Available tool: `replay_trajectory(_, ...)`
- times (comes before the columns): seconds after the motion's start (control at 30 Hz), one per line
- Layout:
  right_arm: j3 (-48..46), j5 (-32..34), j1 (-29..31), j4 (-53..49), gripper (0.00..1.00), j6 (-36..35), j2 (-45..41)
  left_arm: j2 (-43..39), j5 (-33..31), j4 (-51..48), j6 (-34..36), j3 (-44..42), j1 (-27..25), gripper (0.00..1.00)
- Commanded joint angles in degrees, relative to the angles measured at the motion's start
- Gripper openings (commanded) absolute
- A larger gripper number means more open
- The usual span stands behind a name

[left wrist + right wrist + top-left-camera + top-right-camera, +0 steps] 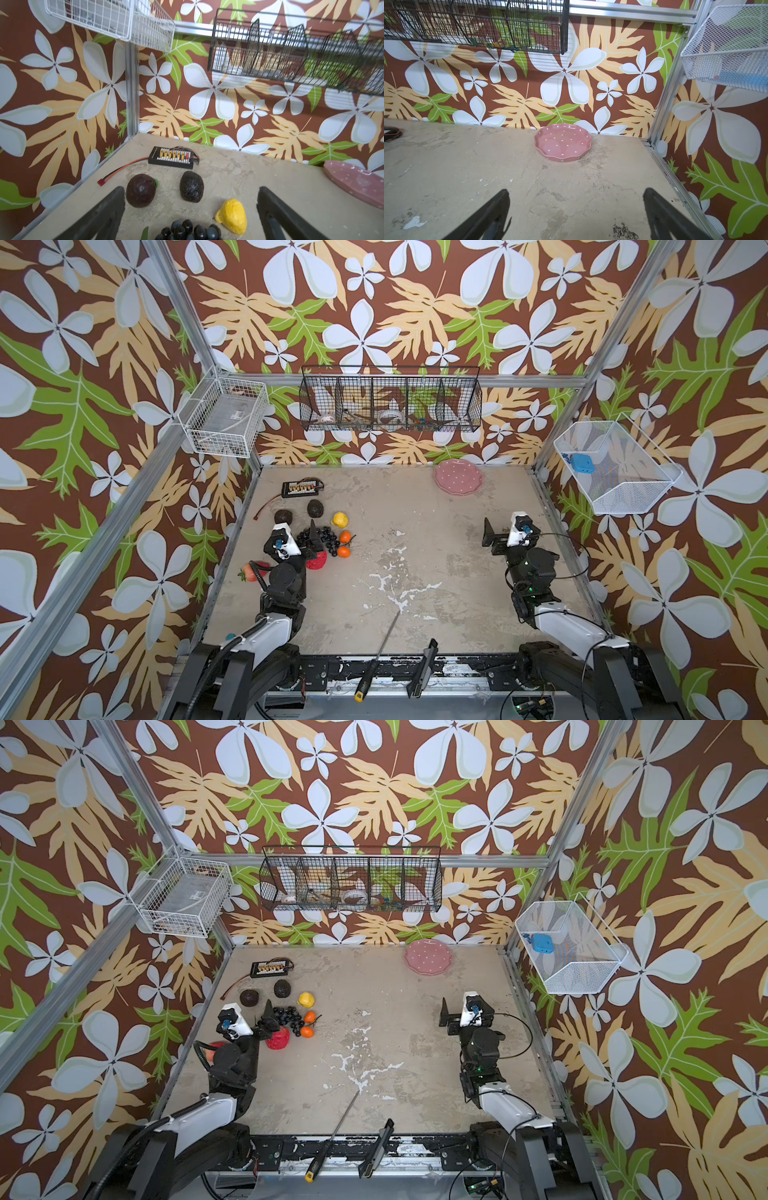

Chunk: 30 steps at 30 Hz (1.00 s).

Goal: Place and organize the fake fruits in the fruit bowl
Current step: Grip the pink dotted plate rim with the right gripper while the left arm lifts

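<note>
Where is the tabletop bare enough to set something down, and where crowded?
Bare: the middle, between the two orange plastic fruits, the open right claw and the empty pink polka-dot bowl. Crowded: the fruit cluster around the open left claw.

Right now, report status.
Left tool open beside dark plastic grape bunch. Right tool open, empty. Shallow pink polka-dot bowl empty. Nothing blocking the route.

floral brown wallpaper (374, 323) around scuffed beige tabletop (415, 510)

8 fake fruits (340, 519), 1 fruit bowl (457, 480), 3 wire baskets (390, 423)
</note>
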Motion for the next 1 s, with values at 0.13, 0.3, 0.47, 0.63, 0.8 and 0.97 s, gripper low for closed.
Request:
replay_trajectory(0.13, 8.52, -0.64, 0.29, -19.42, 1.0, 15.9, -10.04, -11.21, 1.05, -13.87, -20.89, 4.0, -2.64, 1.0)
replay_trajectory(0.3, 13.52, -2.79, -1.46, -27.58, 0.99, 26.7, -8.45, -15.97, 6.55, -25.21, -41.15, 6.21, -2.58, 1.0)
replay_trajectory(0.47, 17.69, -6.03, -1.91, -30.8, 1.0, 27.89, -0.74, -22.16, 13.97, -30.86, -47.53, 3.35, -2.22, 1.0)
replay_trajectory(0.63, 24.24, -5.06, -1.91, -33.23, 0.99, 30.19, 11.21, -22.33, 18.91, -51.5, -40.33, 9.99, -2.52, 1.0)
replay_trajectory(0.8, 31.81, -4.55, -1.91, -34.24, 0.98, 33.43, 24.5, -21.94, 22.98, -53.73, -38.95, 10.24, -5.17, 1.0)
replay_trajectory(0.97, 42.43, -4.39, -1.91, -37.99, 0.91, 34.62, 37.85, -21.34, 22.97, -54.74, -38.04, 10.58, -6.99, 1.0)
